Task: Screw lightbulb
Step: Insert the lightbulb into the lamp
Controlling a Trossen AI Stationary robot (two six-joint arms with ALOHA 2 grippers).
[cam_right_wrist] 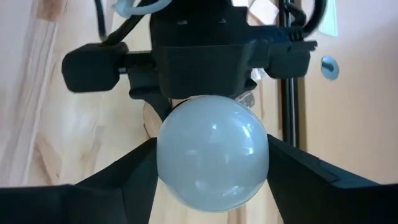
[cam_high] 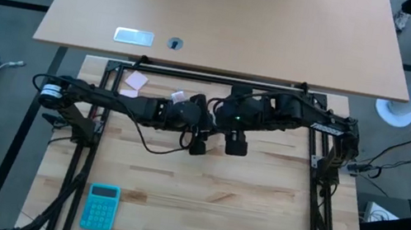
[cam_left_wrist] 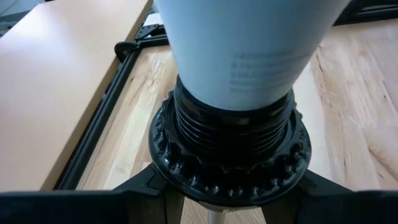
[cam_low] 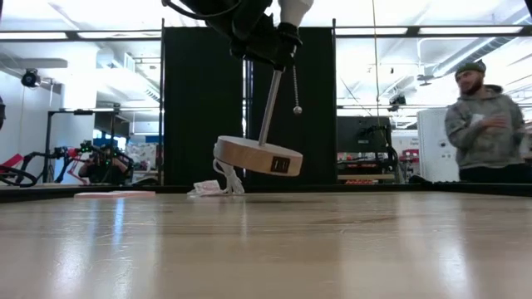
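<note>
A lamp with a round wooden disc base (cam_low: 256, 156), a thin metal rod (cam_low: 270, 108) and a black threaded socket (cam_left_wrist: 230, 143) hangs tilted in the air above the table. The white frosted lightbulb (cam_right_wrist: 212, 155) sits with its neck (cam_left_wrist: 249, 56) in the socket. My left gripper (cam_left_wrist: 227, 202), at the table's far middle (cam_high: 203, 118), is shut on the lamp just under the socket. My right gripper (cam_right_wrist: 212, 180) faces it (cam_high: 231, 119) and is shut on the bulb's globe. A pull chain with a ball (cam_low: 297, 109) hangs from the socket. My left gripper pinches the lamp between its two fingers (cam_left_wrist: 146, 186), right under the socket's toothed collar (cam_left_wrist: 186, 177) at the top of the rod. The lamp is lifted clear of the table, tilted, with the wooden base hanging below the gripper. My right gripper pinches the bulb's round globe between its two fingers (cam_right_wrist: 134, 171), one on each side at the globe's widest part (cam_right_wrist: 165, 155). It comes at the bulb along the bulb's axis, from the end away from the socket. The bulb is clear of the table.
A teal calculator (cam_high: 100, 204) lies near the table's front left. A crumpled wrapper (cam_low: 208, 188) and pink paper (cam_high: 136, 80) lie at the far left. A second tabletop (cam_high: 230, 19) stands beyond the far edge. A person (cam_low: 486, 124) stands in the room behind.
</note>
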